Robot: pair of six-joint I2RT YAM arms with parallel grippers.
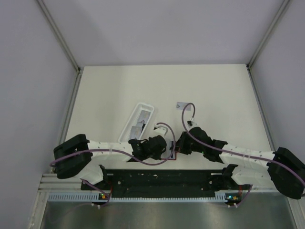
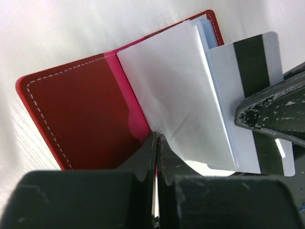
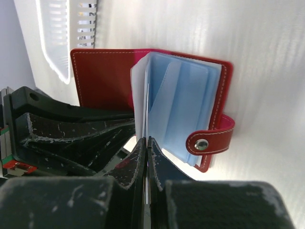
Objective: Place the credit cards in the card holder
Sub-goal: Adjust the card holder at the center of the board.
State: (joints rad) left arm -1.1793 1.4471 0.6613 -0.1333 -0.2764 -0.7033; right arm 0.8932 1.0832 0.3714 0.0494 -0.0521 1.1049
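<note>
The card holder (image 2: 81,109), a small red wallet, lies open near the table's front edge between both grippers; its clasp tab (image 3: 209,143) hangs at the right. My left gripper (image 2: 157,139) is shut on the lower edge of a pale inner pocket sheet (image 2: 171,90). My right gripper (image 3: 147,141) is shut on a grey credit card (image 2: 224,90) with a dark stripe. That card stands partly inside the pockets at the wallet's right side. In the top view the two grippers (image 1: 167,147) (image 1: 178,145) meet and hide most of the wallet.
A long white slotted tray (image 1: 146,107) lies behind the left gripper with grey cards (image 1: 139,125) in it. Another grey card (image 1: 183,105) lies alone on the table behind the right gripper. Grey walls enclose the table on three sides.
</note>
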